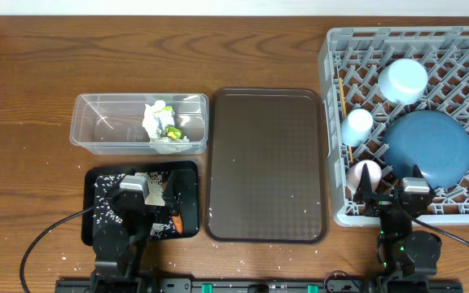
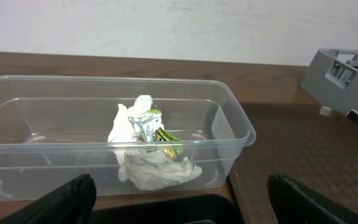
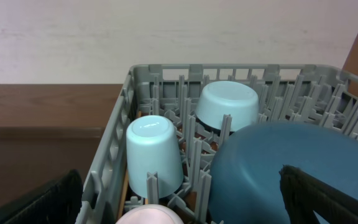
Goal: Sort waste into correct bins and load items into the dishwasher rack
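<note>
Brown tray (image 1: 267, 163) on the desk (image 1: 39, 65), to its left crumpled tissue (image 1: 161, 122) lay in the clear tub (image 1: 100, 122), rice (image 1: 107, 202) and carrot (image 1: 177, 220) in the black tray (image 1: 187, 174), left hand (image 2: 182, 202) gaped wide, empty, to its right plate (image 1: 430, 146), bowl (image 1: 403, 80), light-blue cup (image 1: 357, 124), pink cup (image 1: 363, 174) sat in the rack (image 1: 329, 98), right hand (image 3: 179, 199) spread wide, empty

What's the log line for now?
tissue in clear tub | rice, carrot on black tray | rack loaded | left gripper open | right gripper open

The crumpled tissue (image 2: 146, 155) with green scraps (image 2: 166, 135) lies inside the clear tub (image 2: 229, 109).
</note>
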`<state>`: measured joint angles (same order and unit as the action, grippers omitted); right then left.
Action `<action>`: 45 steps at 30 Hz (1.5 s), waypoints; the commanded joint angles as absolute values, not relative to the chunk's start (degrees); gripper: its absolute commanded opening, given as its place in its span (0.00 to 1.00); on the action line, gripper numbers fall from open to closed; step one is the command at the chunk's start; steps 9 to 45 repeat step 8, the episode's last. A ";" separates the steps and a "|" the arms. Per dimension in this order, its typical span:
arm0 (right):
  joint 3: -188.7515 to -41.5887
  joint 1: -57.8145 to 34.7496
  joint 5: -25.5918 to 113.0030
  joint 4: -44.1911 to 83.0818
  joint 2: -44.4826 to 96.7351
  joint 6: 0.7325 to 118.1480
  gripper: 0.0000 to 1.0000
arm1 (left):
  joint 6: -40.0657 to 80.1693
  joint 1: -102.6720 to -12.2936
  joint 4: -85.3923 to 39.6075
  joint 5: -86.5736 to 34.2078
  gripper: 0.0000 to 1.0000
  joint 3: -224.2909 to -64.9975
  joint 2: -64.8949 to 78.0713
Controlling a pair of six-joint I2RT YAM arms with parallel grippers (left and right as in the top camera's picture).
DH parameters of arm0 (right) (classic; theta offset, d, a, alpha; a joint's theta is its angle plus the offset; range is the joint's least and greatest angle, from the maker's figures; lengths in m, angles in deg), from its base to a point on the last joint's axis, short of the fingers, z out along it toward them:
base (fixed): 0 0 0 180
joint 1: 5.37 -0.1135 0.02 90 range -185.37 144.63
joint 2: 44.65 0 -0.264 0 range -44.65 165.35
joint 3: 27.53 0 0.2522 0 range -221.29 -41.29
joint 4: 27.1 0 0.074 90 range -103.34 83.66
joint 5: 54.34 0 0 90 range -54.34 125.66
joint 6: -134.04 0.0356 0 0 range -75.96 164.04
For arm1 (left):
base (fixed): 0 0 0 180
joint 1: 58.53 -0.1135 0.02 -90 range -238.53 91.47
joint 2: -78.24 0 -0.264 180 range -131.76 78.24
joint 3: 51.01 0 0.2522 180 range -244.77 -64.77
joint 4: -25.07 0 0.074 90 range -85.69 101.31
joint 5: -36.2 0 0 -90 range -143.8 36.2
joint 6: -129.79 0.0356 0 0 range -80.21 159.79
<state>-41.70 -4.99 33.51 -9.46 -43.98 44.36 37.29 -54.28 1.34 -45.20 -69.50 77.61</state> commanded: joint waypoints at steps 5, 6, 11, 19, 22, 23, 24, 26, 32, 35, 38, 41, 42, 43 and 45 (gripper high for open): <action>-41.59 -5.77 33.55 -9.24 -44.31 43.55 0.99 | 38.49 -54.06 1.34 -45.50 0.91 -67.88 78.01; -41.61 -5.77 33.55 -9.22 -44.31 43.55 0.99 | 38.49 -54.06 1.34 -45.50 0.91 -67.88 78.01; -41.61 -5.77 33.55 -9.24 -44.26 43.55 0.99 | 38.49 -54.06 1.34 -45.53 0.91 -67.88 78.01; -41.61 -5.77 33.55 -9.24 -44.26 43.55 0.99 | 38.49 -54.06 1.34 -45.53 0.91 -67.88 78.01; -41.61 -5.77 33.55 -9.24 -44.26 43.55 0.99 | 38.49 -54.06 1.34 -45.53 0.91 -67.88 78.01; -41.61 -5.77 33.55 -9.24 -44.26 43.55 0.99 | 38.49 -54.06 1.34 -45.53 0.91 -67.88 78.01; -41.61 -5.77 33.55 -9.24 -44.26 43.55 0.99 | 38.49 -54.06 1.34 -45.53 0.91 -67.88 78.01; -41.61 -5.77 33.55 -9.24 -44.26 43.55 0.99 | 38.49 -54.06 1.34 -45.53 0.91 -67.88 78.01; -41.61 -5.77 33.55 -9.24 -44.26 43.55 0.99 | 38.49 -54.06 1.34 -45.53 0.91 -67.88 78.01; -41.61 -5.77 33.55 -9.24 -44.26 43.55 0.99 | 38.49 -54.06 1.34 -45.53 0.91 -67.88 78.01; -41.61 -5.77 33.55 -9.24 -44.26 43.55 0.99 | 38.49 -54.06 1.34 -45.53 0.91 -67.88 78.01; -41.61 -5.77 33.55 -9.24 -44.26 43.55 0.99 | 38.49 -54.06 1.34 -45.53 0.91 -67.88 78.01; -41.61 -5.77 33.55 -9.24 -44.26 43.55 0.99 | 38.49 -54.06 1.34 -45.53 0.91 -67.88 78.01; -41.61 -5.77 33.55 -9.24 -44.26 43.55 0.99 | 38.49 -54.06 1.34 -45.53 0.91 -67.88 78.01; -41.61 -5.77 33.55 -9.24 -44.26 43.55 0.99 | 38.49 -54.06 1.34 -45.53 0.91 -67.88 78.01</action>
